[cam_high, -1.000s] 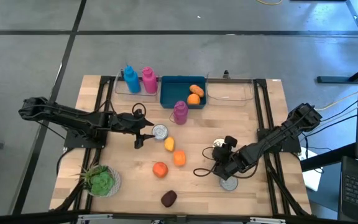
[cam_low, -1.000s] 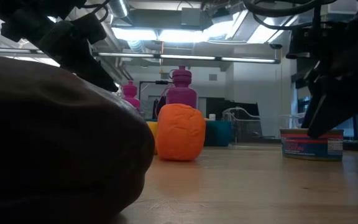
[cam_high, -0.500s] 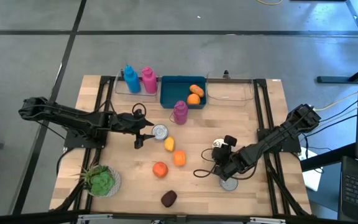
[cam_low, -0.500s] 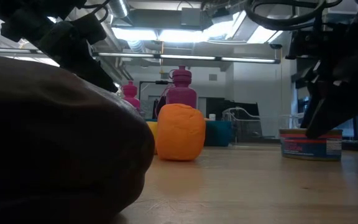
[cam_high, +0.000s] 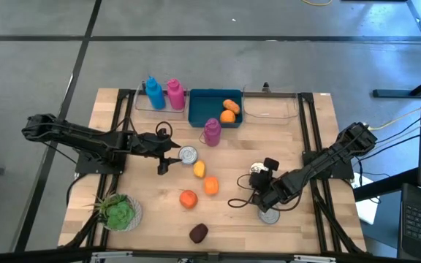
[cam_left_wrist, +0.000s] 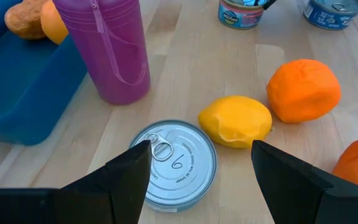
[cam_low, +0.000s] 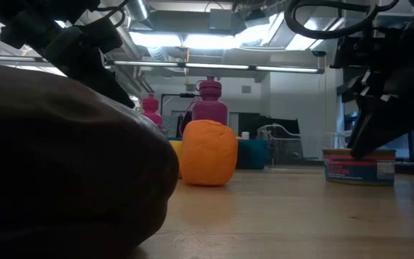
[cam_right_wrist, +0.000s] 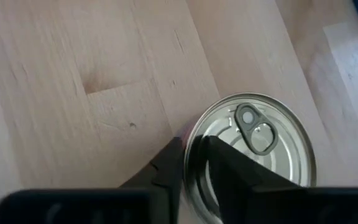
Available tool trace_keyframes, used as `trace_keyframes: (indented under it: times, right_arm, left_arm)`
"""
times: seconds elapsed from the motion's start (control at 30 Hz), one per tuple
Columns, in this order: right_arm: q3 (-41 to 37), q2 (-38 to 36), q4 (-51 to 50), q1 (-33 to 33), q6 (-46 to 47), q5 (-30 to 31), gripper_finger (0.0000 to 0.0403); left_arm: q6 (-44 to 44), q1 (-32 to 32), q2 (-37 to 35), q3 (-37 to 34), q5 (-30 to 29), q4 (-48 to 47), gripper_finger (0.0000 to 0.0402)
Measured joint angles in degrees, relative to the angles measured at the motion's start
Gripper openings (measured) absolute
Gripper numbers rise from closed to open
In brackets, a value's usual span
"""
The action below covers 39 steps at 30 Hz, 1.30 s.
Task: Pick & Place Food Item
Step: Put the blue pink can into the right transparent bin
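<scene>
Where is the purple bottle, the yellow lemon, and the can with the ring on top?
purple bottle (cam_left_wrist: 107, 46): left wrist view, on its side wall.
yellow lemon (cam_left_wrist: 235, 121): left wrist view, middle of its skin.
can (cam_left_wrist: 174, 165): left wrist view, on its flat lid beside the pull ring.

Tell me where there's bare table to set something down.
Bare wood lies in front of the clear tray right of the blue bin, along the table's far right edge, and between the lettuce and the dark purple item. The middle is crowded with the pink bottle, cans and orange pieces.
</scene>
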Motion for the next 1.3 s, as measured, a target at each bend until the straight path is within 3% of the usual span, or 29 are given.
trace_keyframes:
  times: [0.23, 1.0, 1.3]
  right_arm:
    - [0.0, 0.0, 0.2, 0.0, 0.0, 0.9, 0.0006]
    - [7.5, 0.6, -8.6, -0.5, -4.3, 1.9, 0.0]
    - [13.9, 0.5, -19.4, -0.7, -5.0, 4.9, 0.0]
  left_arm:
    - [0.0, 0.0, 0.0, 0.0, 0.0, 0.0, 0.0265]
    - [-0.4, 0.0, 0.0, 0.0, 0.0, 0.0, 0.0265]
    - [-0.5, 0.0, 0.0, 0.0, 0.0, 0.0, 0.0265]
